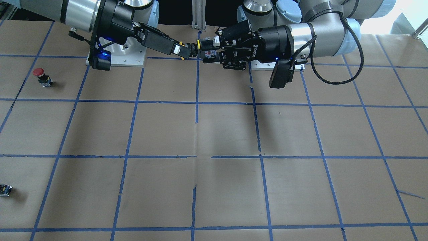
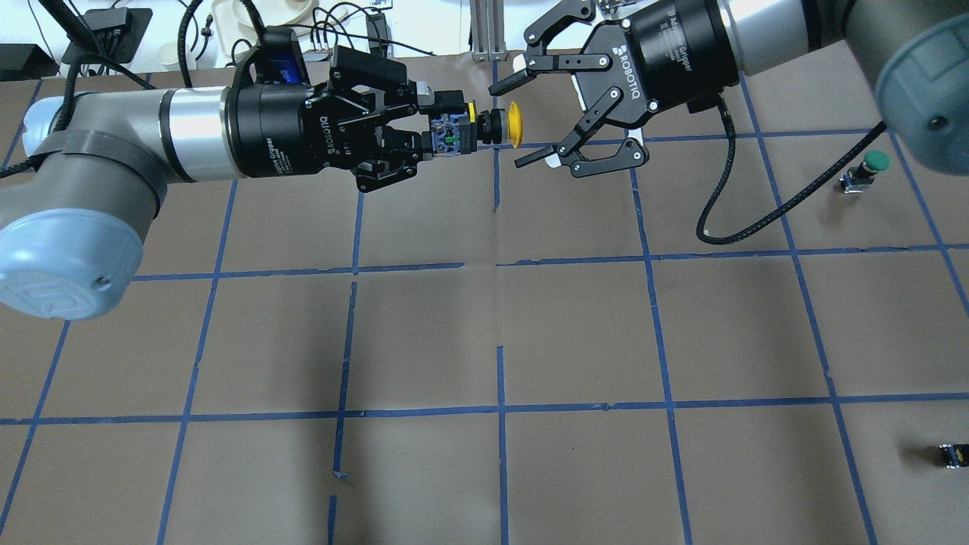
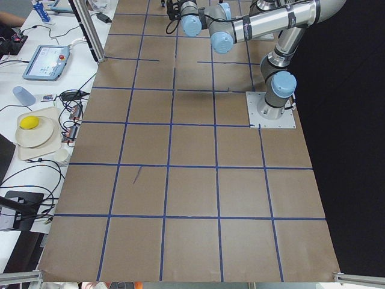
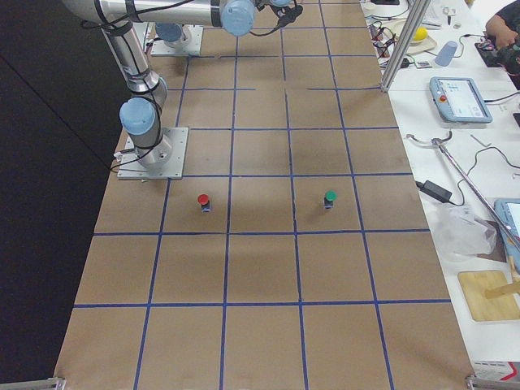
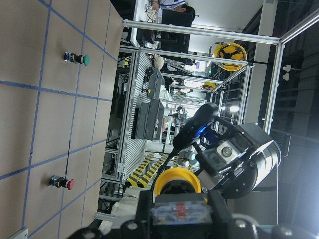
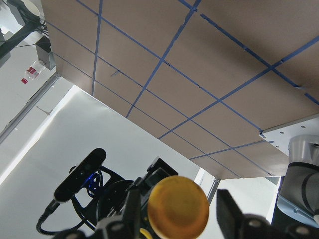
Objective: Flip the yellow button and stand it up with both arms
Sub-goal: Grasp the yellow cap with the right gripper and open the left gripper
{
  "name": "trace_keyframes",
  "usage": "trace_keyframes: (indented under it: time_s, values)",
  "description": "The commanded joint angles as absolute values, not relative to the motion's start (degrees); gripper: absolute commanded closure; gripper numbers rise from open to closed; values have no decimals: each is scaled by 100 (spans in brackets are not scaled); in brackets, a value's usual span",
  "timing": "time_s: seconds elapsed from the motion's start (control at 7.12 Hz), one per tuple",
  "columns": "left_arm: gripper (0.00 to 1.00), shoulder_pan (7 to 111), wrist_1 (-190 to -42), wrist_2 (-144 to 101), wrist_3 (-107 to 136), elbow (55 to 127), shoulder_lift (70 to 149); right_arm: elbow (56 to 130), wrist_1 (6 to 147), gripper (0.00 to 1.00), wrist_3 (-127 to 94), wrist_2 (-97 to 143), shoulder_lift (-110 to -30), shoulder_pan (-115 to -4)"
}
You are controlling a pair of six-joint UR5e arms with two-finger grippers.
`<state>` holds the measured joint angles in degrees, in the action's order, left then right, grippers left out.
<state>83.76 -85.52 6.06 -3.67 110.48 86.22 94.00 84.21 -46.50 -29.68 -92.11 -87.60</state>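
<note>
The yellow button is held level above the table's far middle, its cap towards my right arm. My left gripper is shut on its black-grey body. My right gripper is open, one fingertip on each side of the yellow cap and apart from it. In the front-facing view my right gripper is edge-on and hides most of the cap. The cap fills the lower middle of the right wrist view and shows in the left wrist view.
A red-capped button and a green-capped button stand on the table on my right side. Both arm bases stand at the back.
</note>
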Motion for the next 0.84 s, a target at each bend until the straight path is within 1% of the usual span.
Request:
trace_keyframes:
  time_s: [0.0,0.14,0.28,0.42,0.7]
  values:
    - [75,8376,-8552,606,-360,11048,8622,9396,8429,67,-4649,-2979,-9220,-8754]
    - [73,8385,-8552,641,-352,11048,8613,9396,8446,67,-4676,-2988,-9211,-8763]
    - [21,8385,-8552,668,-282,11039,8622,9396,8446,67,-4711,-2988,-9211,-8763]
    - [15,8385,-8552,677,-186,11030,8622,9396,8446,67,-4711,-2988,-9211,-8754]
    - [13,8385,-8552,677,-167,11030,8613,9378,8464,67,-4702,-2988,-9211,-8754]
